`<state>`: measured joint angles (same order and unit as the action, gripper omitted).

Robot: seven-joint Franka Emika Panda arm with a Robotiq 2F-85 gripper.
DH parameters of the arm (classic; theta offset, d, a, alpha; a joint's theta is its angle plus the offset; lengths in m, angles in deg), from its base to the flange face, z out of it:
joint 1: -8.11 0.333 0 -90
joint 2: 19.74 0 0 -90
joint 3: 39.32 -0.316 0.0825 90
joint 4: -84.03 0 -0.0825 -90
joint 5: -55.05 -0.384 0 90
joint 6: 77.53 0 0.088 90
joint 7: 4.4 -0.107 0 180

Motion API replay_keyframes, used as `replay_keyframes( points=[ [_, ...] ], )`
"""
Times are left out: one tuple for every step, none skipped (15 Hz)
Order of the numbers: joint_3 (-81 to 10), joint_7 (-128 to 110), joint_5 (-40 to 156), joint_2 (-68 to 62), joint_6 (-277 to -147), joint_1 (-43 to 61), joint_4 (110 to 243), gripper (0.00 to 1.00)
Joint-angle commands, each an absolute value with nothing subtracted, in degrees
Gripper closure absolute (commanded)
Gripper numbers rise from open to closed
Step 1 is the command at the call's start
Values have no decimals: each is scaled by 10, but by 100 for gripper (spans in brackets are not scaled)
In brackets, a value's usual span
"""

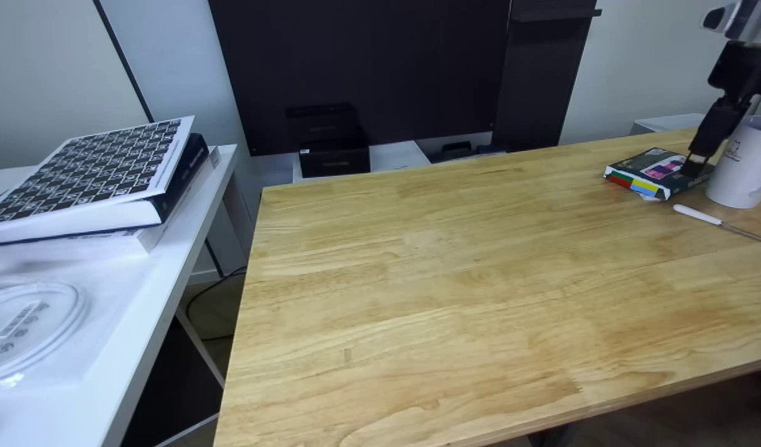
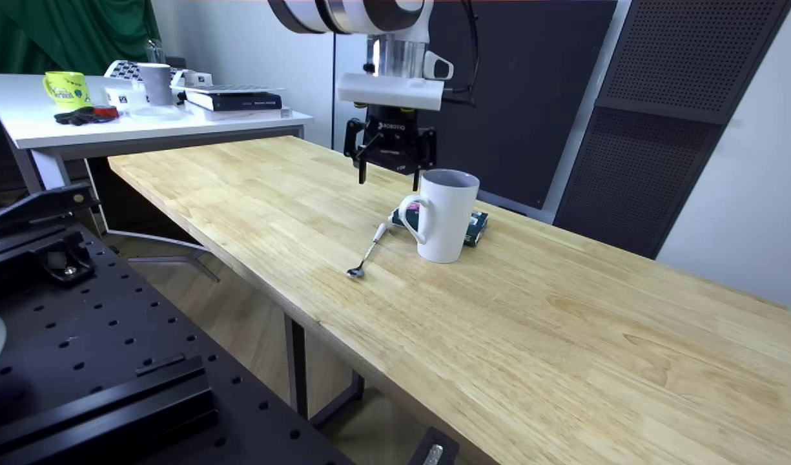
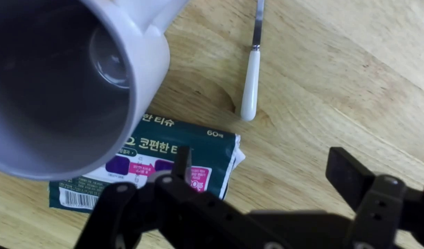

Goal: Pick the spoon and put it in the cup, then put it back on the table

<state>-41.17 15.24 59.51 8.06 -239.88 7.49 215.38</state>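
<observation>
I noted pale walls (image 1: 653,68), a large black board (image 1: 368,68), a green curtain (image 2: 72,35) hanging beyond the white desk (image 2: 33,126), and wood-toned flooring (image 2: 208,297) below.

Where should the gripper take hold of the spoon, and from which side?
Probably the white handle, thicker than the slim metal shaft. The spoon lies on the table, so bring the open gripper straight down from above, jaws across the handle's width, avoiding the cup beside it.

Korean print and a brand name
The dark green pack (image 3: 149,155) reads "코편한", "한 티슈" and "60"; the gripper (image 2: 389,178) bears "ROBOTIQ".
</observation>
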Motion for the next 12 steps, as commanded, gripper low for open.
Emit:
replay_keyframes(
  points=[
    [-409, 122, 605, 117, -2409, 70, 2124, 0],
    [-408, 120, 606, 125, -2410, 70, 2119, 0],
    [-408, 119, 605, 132, -2411, 70, 2113, 0],
    [-406, 116, 607, 139, -2414, 71, 2109, 0],
    [-407, 115, 606, 145, -2416, 70, 2104, 0],
    [-404, 110, 608, 153, -2419, 73, 2098, 0],
    [-404, 108, 608, 159, -2417, 75, 2093, 0],
    [-403, 106, 609, 165, -2416, 77, 2088, 0],
    [-401, 103, 611, 170, -2412, 81, 2083, 0],
    [-398, 98, 612, 174, -2407, 86, 2078, 0],
    [-395, 92, 613, 179, -2404, 90, 2073, 0],
    [-395, 87, 613, 183, -2399, 92, 2068, 0]
  ],
)
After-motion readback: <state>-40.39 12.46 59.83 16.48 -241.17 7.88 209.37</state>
